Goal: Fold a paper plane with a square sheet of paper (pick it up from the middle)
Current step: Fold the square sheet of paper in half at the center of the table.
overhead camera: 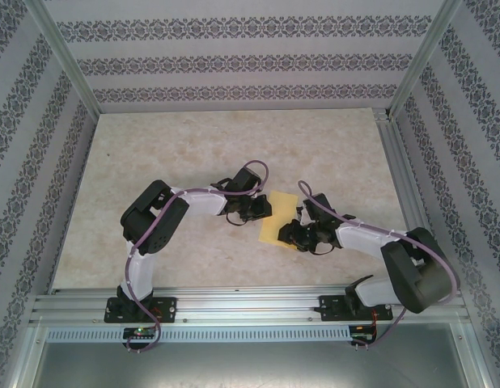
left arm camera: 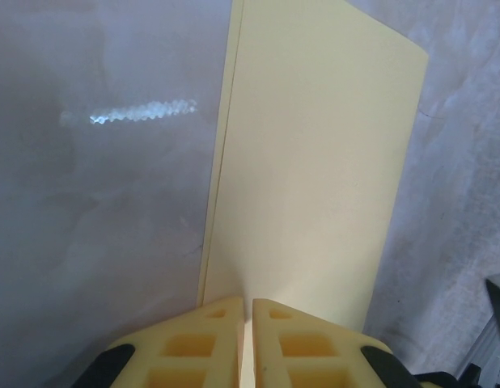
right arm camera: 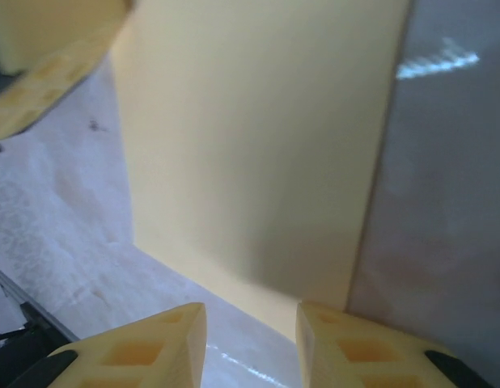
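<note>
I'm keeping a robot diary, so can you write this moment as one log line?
step: folding | left gripper: shut on yellow paper | right gripper: open, at paper's edge | paper: two layers showing

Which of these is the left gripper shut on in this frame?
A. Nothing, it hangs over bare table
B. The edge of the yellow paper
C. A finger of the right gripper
B: in the left wrist view, the left gripper has its jaws together, with the near edge of the yellow paper pinched between them.

Overhead overview; wrist close-ups, likely same sheet [left arm camera: 315, 162]
</note>
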{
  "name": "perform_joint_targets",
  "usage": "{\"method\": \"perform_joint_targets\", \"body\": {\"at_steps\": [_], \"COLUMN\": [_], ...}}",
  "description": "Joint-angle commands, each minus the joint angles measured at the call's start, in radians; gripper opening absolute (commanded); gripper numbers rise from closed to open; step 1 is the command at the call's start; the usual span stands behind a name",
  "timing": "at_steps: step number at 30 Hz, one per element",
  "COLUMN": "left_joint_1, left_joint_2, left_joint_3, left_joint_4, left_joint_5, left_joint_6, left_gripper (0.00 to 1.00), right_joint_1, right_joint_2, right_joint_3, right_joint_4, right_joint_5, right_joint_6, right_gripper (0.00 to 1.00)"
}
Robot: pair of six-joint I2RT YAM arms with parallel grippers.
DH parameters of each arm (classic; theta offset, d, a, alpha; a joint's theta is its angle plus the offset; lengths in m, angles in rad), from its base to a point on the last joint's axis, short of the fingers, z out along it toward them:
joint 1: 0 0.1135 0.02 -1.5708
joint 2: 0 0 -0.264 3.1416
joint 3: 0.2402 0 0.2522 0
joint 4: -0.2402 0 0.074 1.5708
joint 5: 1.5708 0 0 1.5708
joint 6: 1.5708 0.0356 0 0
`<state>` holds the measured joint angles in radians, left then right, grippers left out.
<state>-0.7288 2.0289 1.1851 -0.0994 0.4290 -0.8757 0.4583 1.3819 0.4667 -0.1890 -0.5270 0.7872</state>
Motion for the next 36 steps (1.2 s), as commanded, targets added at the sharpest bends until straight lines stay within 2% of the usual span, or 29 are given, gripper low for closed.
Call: {"method": "perform_joint_targets", "body": {"at_steps": [1,7,10,18,21,24,29,32,36], "left_joint_1": [-0.023,-0.023,-0.024,-0.024,-0.025,-0.024,-0.025,-0.026,-0.026], "left_joint_2": [0.022,0.020,0.020,0.021,0.021,0.019,0.021,0.022,0.025], "left_joint_3": [-0.003,-0.005,-0.006,-0.004,-0.005,-0.004,-0.005,-0.006,-0.004], "left_joint_4": [-0.066,-0.066,-0.065,-0.066,-0.064,-0.063,-0.062,-0.062,-0.068], "left_joint_5": [-0.012,-0.013,-0.013,-0.013,-0.011,-0.011,-0.013,-0.014,-0.012], "left_joint_6": [0.015,0.013,0.013,0.015,0.011,0.014,0.012,0.012,0.015], "left_gripper": [0.15,0.14,0.14,0.14,0.14,0.14,0.14,0.14,0.14], "right_joint_1": [0.008,0.008,0.008,0.010,0.008,0.001,-0.127,-0.205,-0.219], "right_joint_2": [0.032,-0.085,-0.116,-0.029,-0.022,-0.087,-0.136,-0.070,0.061], "right_joint_3": [-0.024,0.035,0.046,-0.029,-0.012,0.036,0.123,0.160,0.252], "right_joint_4": [0.000,-0.106,-0.104,0.021,-0.041,-0.099,-0.127,-0.056,-0.019], "right_joint_5": [0.035,0.064,0.046,0.002,0.028,0.048,0.080,0.032,-0.018], "right_joint_6": [-0.006,-0.022,-0.010,0.018,-0.010,-0.031,-0.078,-0.080,-0.105], "right_gripper": [0.34,0.35,0.36,0.36,0.35,0.35,0.33,0.31,0.31]}}
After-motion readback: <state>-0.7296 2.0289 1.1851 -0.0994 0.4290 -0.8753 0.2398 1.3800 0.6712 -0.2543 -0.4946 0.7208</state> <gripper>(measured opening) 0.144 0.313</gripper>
